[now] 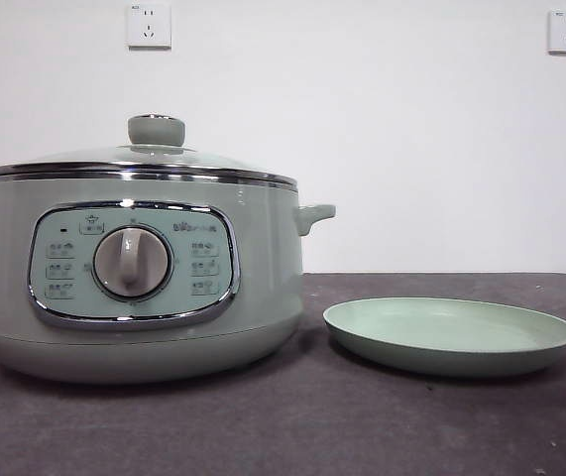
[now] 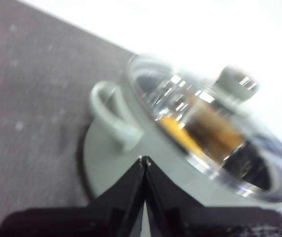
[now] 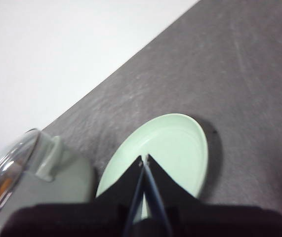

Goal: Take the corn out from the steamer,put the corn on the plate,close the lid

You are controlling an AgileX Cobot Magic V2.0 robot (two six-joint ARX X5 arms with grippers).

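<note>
Left wrist view: corn (image 2: 200, 131) slantwise under lid (image 2: 215, 123).

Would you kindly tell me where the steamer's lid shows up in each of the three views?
Front view: the lid sits closed on the steamer, left half of the picture.
Left wrist view: the lid fills the centre-right, something yellow-orange visible through the glass.
Right wrist view: only its edge shows, far left.
Shared landmark: the steamer's side handle.
</note>
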